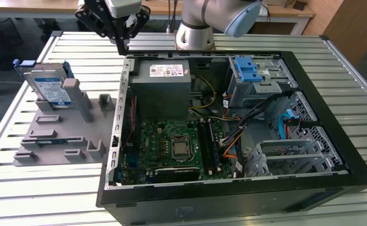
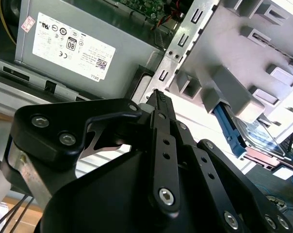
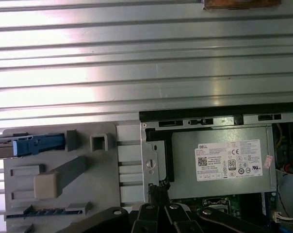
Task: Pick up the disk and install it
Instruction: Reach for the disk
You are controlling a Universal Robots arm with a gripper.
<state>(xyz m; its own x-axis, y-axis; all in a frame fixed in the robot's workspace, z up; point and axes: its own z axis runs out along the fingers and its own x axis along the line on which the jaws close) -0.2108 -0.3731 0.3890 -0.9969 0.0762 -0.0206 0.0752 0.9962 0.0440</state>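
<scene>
Plainly, the gripper [image 1: 122,49] hangs over the computer case [image 1: 234,202] at its power-supply [image 1: 164,87] corner, fingers pressed together on nothing. The exterior view shows the disk [image 1: 50,87] standing in a grey rack [image 1: 58,141] beside the case. The first wrist view gives the disk [image 3: 37,144] edge-on, well apart from the gripper.

Robotics lab bench, set for computer assembly.
An aluminium-slat table [image 1: 39,193] carries an open black desktop computer case [image 1: 234,200] beside a grey plastic fixture plate [image 1: 51,141]; a silver-and-blue robot arm [image 1: 199,28] stands at its far edge, light wooden desks [image 1: 277,10] behind.
</scene>
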